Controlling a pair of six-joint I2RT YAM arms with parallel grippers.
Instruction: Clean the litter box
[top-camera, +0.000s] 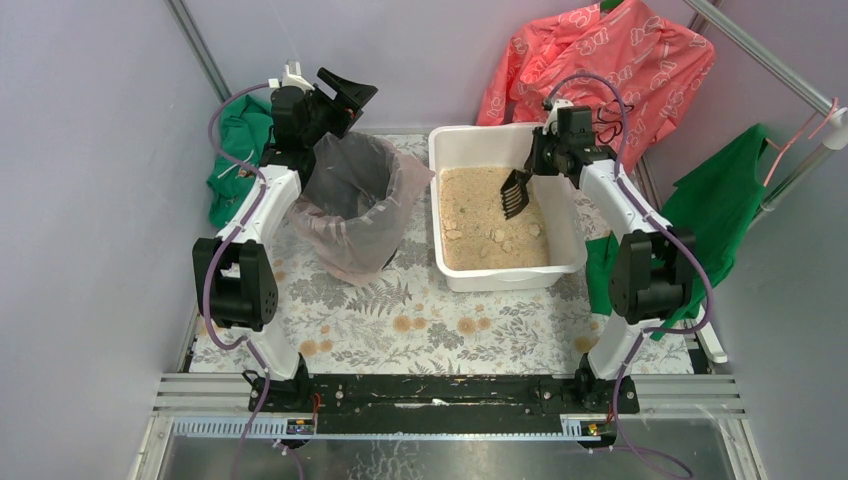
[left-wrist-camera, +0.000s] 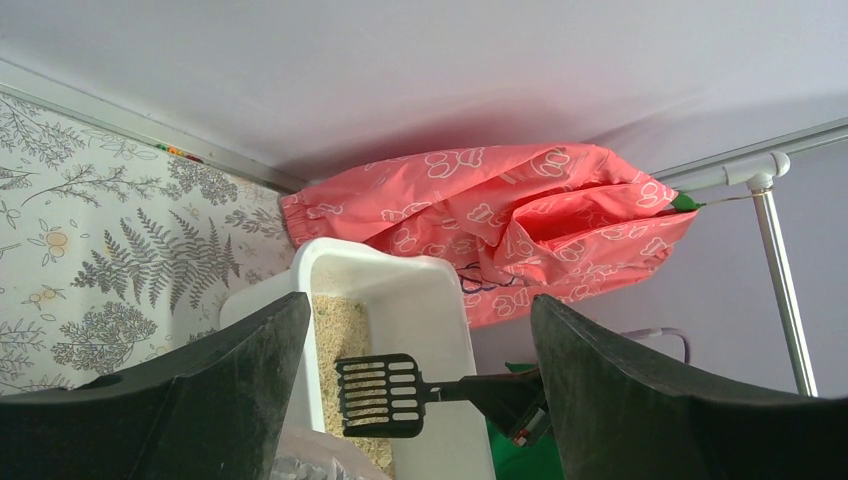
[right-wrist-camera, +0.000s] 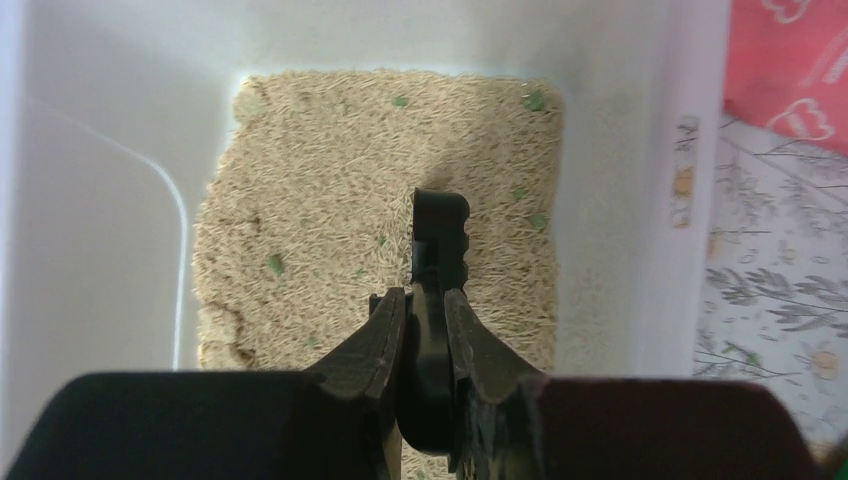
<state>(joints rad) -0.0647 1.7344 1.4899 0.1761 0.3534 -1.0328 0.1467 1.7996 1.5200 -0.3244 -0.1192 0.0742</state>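
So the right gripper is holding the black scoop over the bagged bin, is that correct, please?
Not quite. The right gripper does hold the black scoop, but it holds it over the litter box, not the bin. The top external view shows this, and the right wrist view agrees.

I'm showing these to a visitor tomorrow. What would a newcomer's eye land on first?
Probably the bright pink garment hanging at the back right, behind the white litter box of tan granules. Next, the right gripper shut on a black slotted scoop over the litter, and the bag-lined bin left of the box.
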